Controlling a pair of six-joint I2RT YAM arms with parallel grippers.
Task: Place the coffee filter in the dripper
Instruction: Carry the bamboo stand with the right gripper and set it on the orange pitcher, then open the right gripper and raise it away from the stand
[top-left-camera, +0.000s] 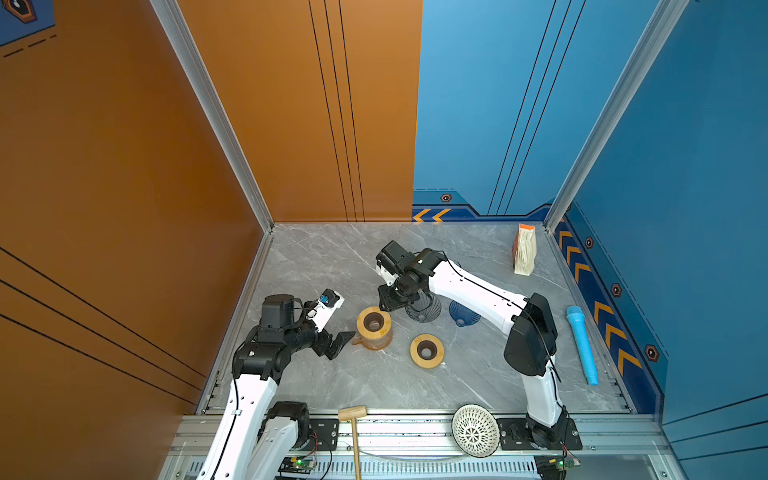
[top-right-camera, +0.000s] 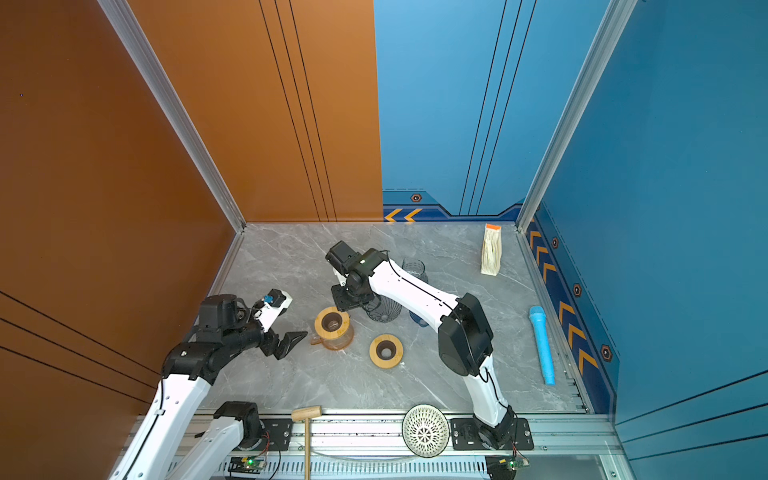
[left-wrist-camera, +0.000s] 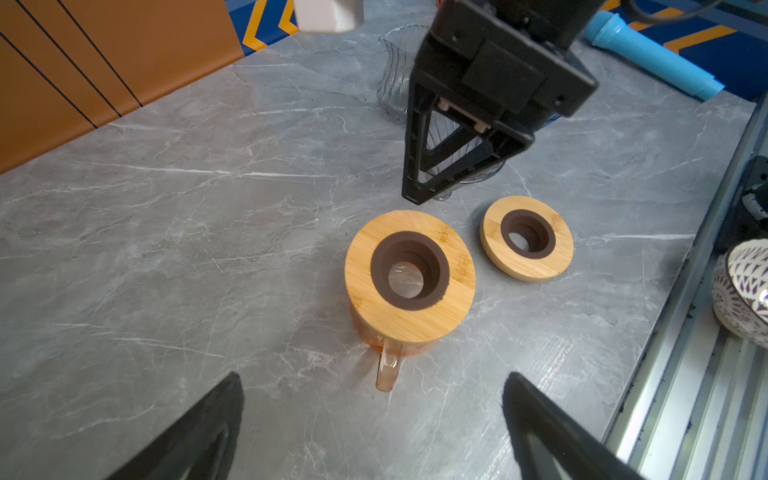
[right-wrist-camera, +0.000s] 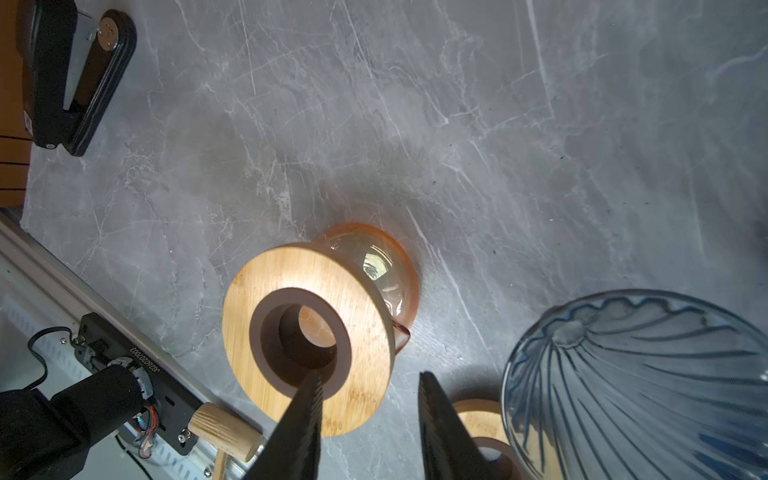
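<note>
Right claw (right-wrist-camera: 370, 378): jaws partly apart and empty, just beside the smoky dripper (top-left-camera: 424, 308).
Left claw (top-left-camera: 337, 344): spread wide, empty, by the handle of the carafe (top-left-camera: 374, 328).
Filter pack (top-left-camera: 524, 249): upright in the far right corner, well apart from both claws; we hold no filter yet.
Risk: we fear thin papers lifting several at once or tipping the pack; a careless swing could knock the dripper.
</note>
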